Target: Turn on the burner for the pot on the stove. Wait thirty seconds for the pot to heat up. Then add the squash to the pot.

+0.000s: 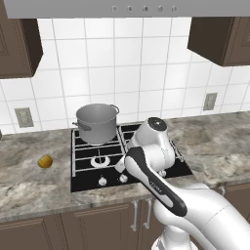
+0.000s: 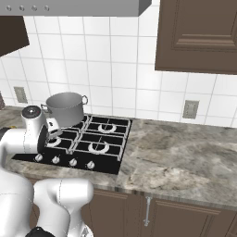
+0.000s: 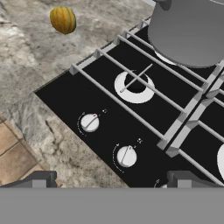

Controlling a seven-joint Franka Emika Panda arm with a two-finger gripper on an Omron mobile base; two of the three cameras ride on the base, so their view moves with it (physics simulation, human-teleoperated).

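The gripper [image 3: 109,179] hovers wide open above the stove's [image 3: 109,109] front knobs [image 3: 89,122]; the squash [image 3: 63,19] lies well apart on the counter [image 3: 26,65].

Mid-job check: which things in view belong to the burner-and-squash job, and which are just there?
Job:
pot, on the back left burner
stove
knobs
squash, on the counter left of the stove
tool, open, above the knobs

Just there:
counter
wall outlets
upper cabinets
hood
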